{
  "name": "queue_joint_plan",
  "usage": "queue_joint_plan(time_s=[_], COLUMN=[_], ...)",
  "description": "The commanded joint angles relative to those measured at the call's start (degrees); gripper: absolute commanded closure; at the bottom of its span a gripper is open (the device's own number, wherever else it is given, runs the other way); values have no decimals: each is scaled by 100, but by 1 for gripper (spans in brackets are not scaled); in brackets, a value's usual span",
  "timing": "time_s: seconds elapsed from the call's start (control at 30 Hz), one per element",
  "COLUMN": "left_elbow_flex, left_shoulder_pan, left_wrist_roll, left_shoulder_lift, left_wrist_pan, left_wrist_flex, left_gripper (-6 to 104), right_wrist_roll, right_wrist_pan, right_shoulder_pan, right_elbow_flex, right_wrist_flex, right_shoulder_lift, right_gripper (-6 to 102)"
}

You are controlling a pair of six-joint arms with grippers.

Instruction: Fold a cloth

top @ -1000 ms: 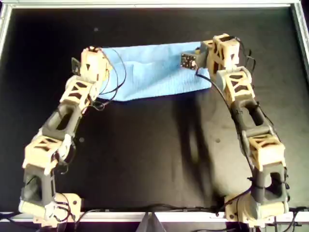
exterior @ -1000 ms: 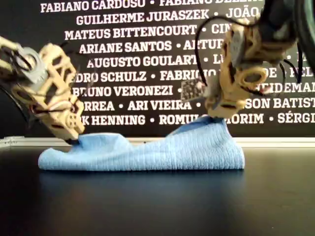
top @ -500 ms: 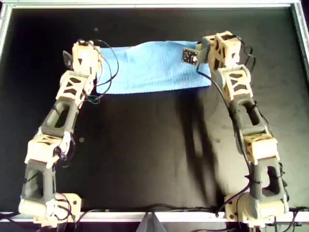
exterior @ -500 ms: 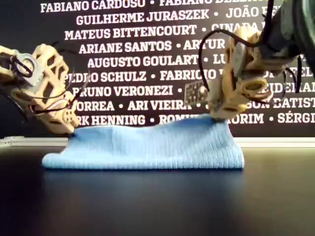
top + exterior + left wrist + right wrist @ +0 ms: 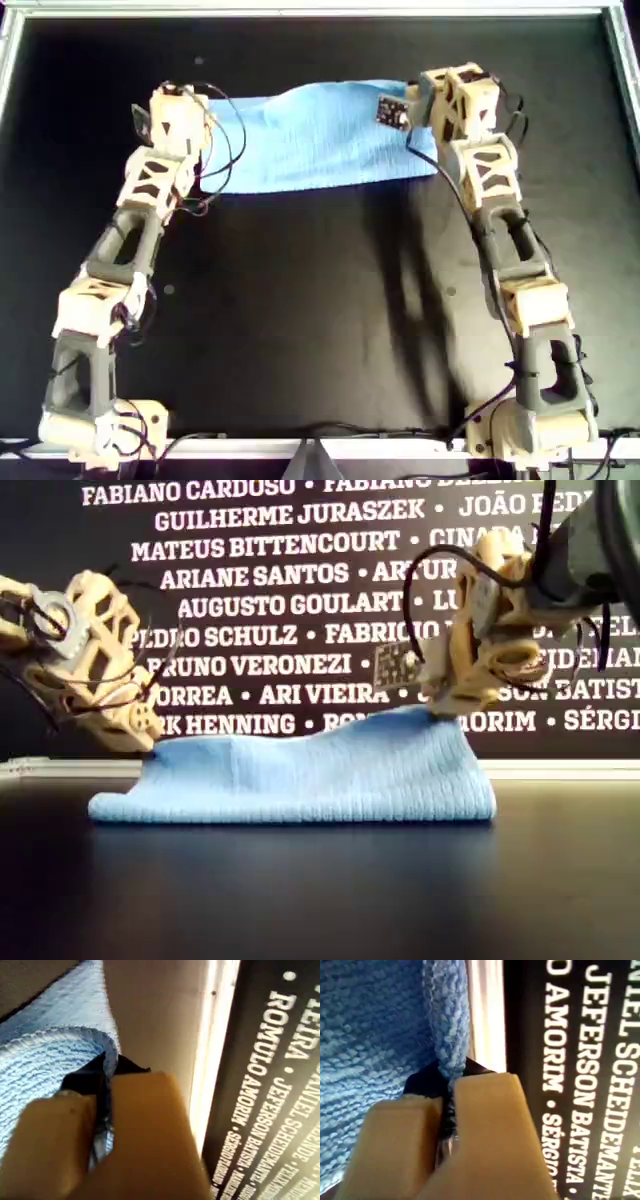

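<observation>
Cloth [image 5: 310,140] sits at the far side of the black mat [image 5: 320,330], a doubled strip strung between both arms, far edge held up, higher on the exterior view's right.

My first gripper [image 5: 105,1090]: jaws nearly closed, pinching a thin hem. My second gripper [image 5: 447,1090]: same, clamped on an edge fold.

Risks: both grips are shallow, right at the edge, so a tug or uneven pull btwn arms could slip a corner out & skew the fold. Slack in the middle may bunch.

Around: loose cables [image 5: 225,150] hang over the cloth's end & could snag. Frame rail [image 5: 300,10] & name wall [image 5: 300,580] are close behind, so little room to reach back.
</observation>
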Motion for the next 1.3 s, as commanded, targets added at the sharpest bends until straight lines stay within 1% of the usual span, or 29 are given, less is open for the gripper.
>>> queue_joint_plan(time_s=[0.0, 0.07, 0.2, 0.27, 0.33, 0.37, 0.43, 0.47, 0.5, 0.63, 0.7, 0.8, 0.83, 0.93, 1.0, 1.03, 1.1, 1.2, 1.27], left_elbow_flex=[-413, -404, -404, -404, -404, -404, -404, -404, -404, -334, -299, -299, -299, -299, -299, -299, -299, -290, -220], left_shoulder_pan=[44, 44, 53, 53, 53, 44, 44, 44, 53, 79, 44, 35, 35, 35, 70, 79, 62, 44, 44], left_wrist_roll=[18, 18, 18, 18, 18, 18, 18, 18, 18, 18, 18, 18, 18, 18, 18, 18, 18, 18, 26], left_shoulder_lift=[158, 105, 35, 35, 62, 79, 132, 141, 149, 237, 316, 325, 334, 334, 343, 343, 352, 369, 554], left_wrist_pan=[26, 26, 0, -35, 9, -53, -70, -79, -88, -88, -88, -88, -88, -88, -88, -88, -88, -97, -97], left_wrist_flex=[-352, -369, -457, -466, -466, -466, -457, -448, -448, -439, -422, -422, -422, -413, -387, -378, -369, -352, -290], left_gripper=[90, 81, 58, 49, 41, 39, 35, 34, 34, 34, 33, 33, 33, 33, 33, 33, 33, 33, 33], right_wrist_roll=[-9, -26, -18, -18, -18, -18, -18, -18, -18, -18, -18, -53, -114, -562, -782, -835, -853, -853, -782], right_wrist_pan=[35, 35, 26, 26, 26, 26, 26, 26, -62, -70, -79, -105, -176, -677, -861, -905, -914, -905, -914], right_shoulder_pan=[-35, -62, -176, -193, -193, -185, -176, -176, -176, -141, -132, -70, -70, -141, -176, -185, -185, -193, -193], right_elbow_flex=[-501, -475, -457, -501, -501, -501, -501, -501, -501, -501, -501, -396, -439, -501, -501, -501, -501, -501, -501], right_wrist_flex=[-176, -167, -167, -167, -167, -167, -167, -167, -167, -167, -167, -167, -167, -167, -167, -167, -167, -167, -141], right_shoulder_lift=[264, 264, 255, 185, 158, 158, 158, 158, 158, 158, 158, 70, -35, -202, -255, -272, -308, -246, -158], right_gripper=[92, 84, 63, 55, 49, 46, 43, 42, 42, 41, 41, 41, 41, 38, 34, 32, 30, 28, 29])
